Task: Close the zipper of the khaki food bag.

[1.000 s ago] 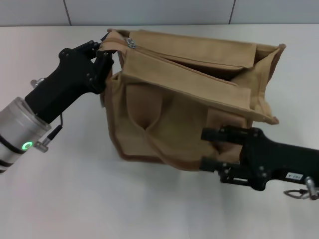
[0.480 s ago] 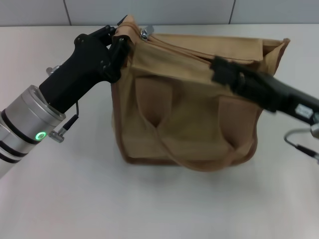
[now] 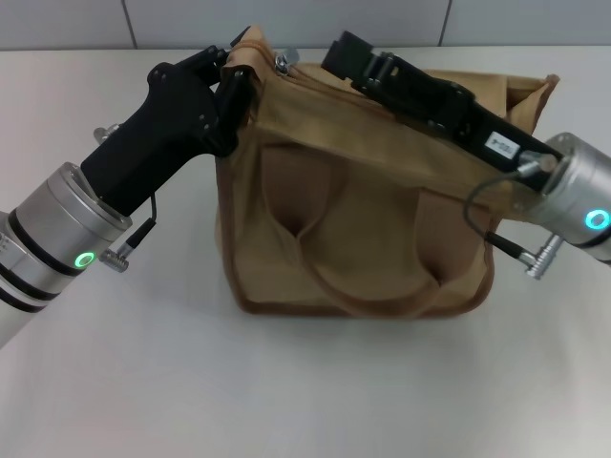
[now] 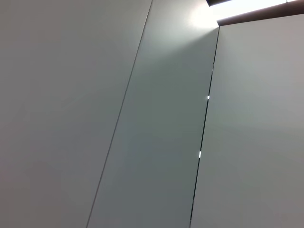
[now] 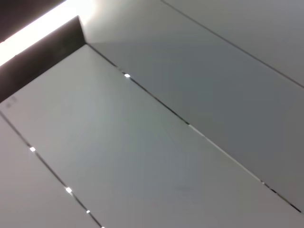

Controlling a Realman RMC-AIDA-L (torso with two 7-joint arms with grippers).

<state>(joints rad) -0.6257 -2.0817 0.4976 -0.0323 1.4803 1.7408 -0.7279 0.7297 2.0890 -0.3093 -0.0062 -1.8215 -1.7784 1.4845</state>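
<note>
The khaki food bag (image 3: pixel 358 219) stands upright mid-table. The left gripper (image 3: pixel 234 81) pinches the bag's top left corner. The right gripper (image 3: pixel 336 52) reaches along the top toward the silver zipper pull (image 3: pixel 283 62); its jaws' spread is hidden. The zipper (image 3: pixel 315 84) looks unclosed; all the closing remains.

No text can be read anywhere. The one candidate is a small white label (image 3: pixel 502 145) on the black body of the right arm (image 3: pixel 449 110), which lies over the top of the khaki food bag (image 3: pixel 353 219); it carries dark marks (too small to make out as letters or numbers). The bag itself shows no brand or print, and both wrist views show plain grey panels and a bright light strip.
</note>
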